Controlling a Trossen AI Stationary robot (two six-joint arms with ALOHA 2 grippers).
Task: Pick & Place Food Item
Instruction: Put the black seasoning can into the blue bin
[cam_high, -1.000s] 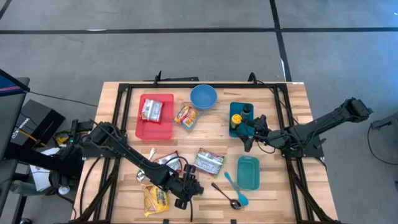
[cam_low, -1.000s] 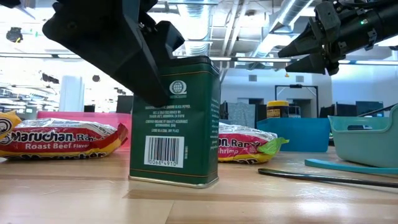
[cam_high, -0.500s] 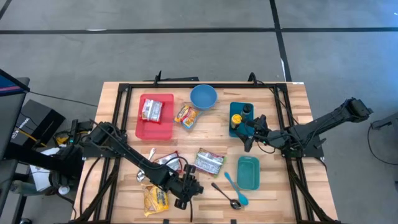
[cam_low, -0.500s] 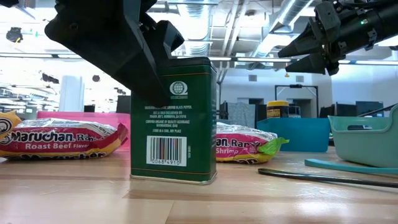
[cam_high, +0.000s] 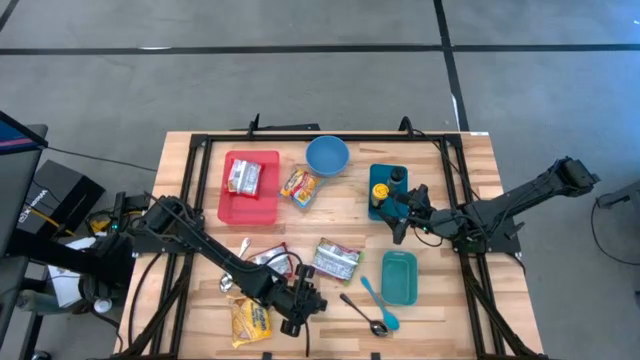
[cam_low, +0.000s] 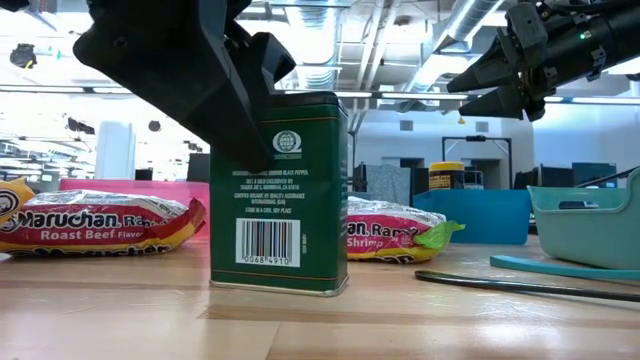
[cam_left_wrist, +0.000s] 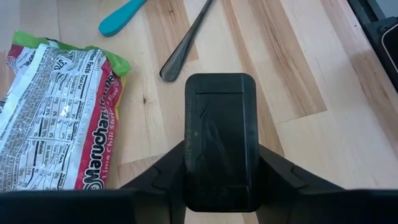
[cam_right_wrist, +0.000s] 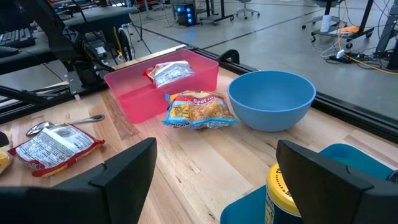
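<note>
Green rectangular metal tin (cam_low: 280, 192) stands pinched in left gripper (cam_left_wrist: 221, 168) jaws.

1. We're in a robotics lab set inside a big open-plan office hall, no doubt about it.
2. Overhead, at twelve o'clock in the low view, exposed silver ducts (cam_low: 470, 25) and pipes run under a bare industrial ceiling.
3. Behind the table, desks and office chairs (cam_right_wrist: 249, 7) stand on polished concrete floor (cam_high: 300, 70).
4. The wooden table (cam_high: 475, 170) carries a black metal frame (cam_high: 320, 137) for the rig.
5. Cables (cam_right_wrist: 348, 53) trail across the floor at two o'clock in the right wrist view.
</note>
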